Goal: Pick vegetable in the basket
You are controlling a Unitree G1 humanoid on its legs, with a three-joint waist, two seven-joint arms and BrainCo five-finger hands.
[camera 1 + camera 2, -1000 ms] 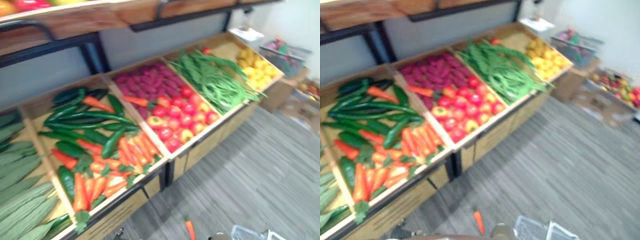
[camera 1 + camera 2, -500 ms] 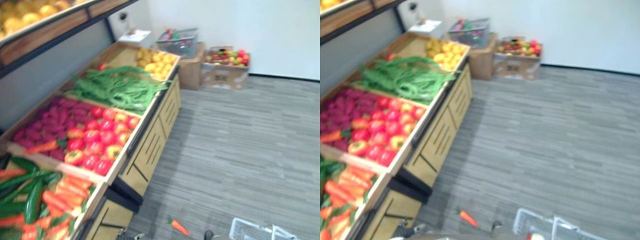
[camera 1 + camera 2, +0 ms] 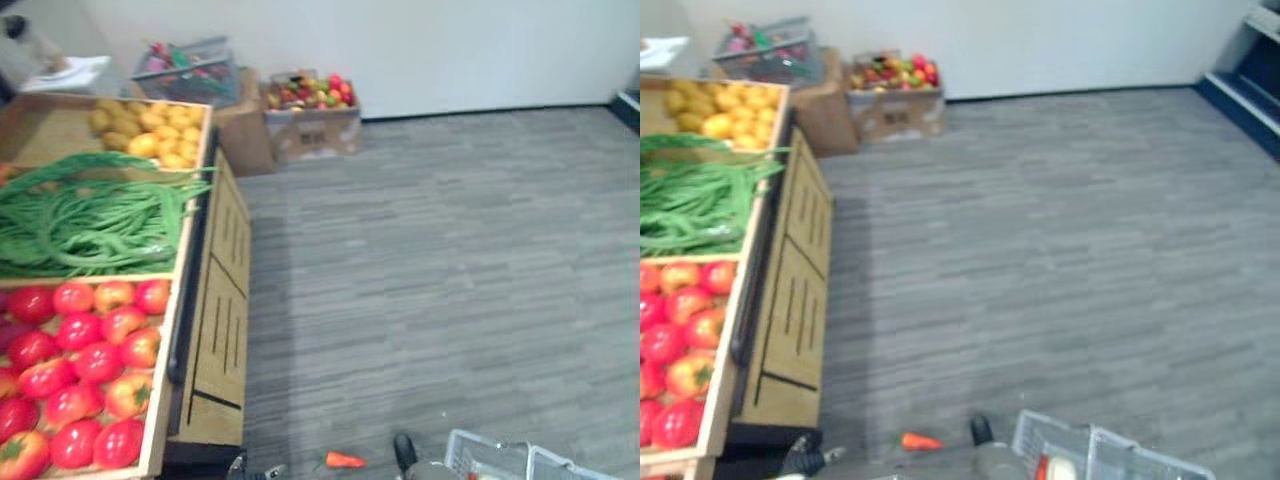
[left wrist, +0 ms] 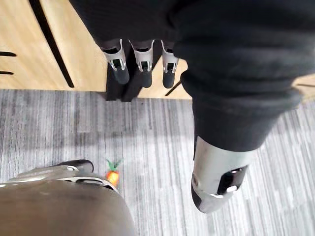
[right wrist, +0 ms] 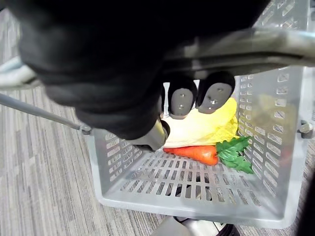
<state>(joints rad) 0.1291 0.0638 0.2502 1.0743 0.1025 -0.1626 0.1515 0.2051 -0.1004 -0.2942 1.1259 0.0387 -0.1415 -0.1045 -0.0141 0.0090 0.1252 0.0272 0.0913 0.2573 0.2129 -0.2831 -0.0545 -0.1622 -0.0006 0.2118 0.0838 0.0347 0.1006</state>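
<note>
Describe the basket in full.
The basket is light grey plastic with slotted walls and floor, upright, held over the carpet. The right hand has its fingers curled round its grey bar handle. Inside lie an orange carrot with green leaves and a pale yellow leafy vegetable, touching.

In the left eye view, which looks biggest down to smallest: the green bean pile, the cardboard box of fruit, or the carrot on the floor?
Largest: green bean pile.
Next: cardboard box, though it stands farther off, so its real size is unsure.
Smallest: carrot.
</note>
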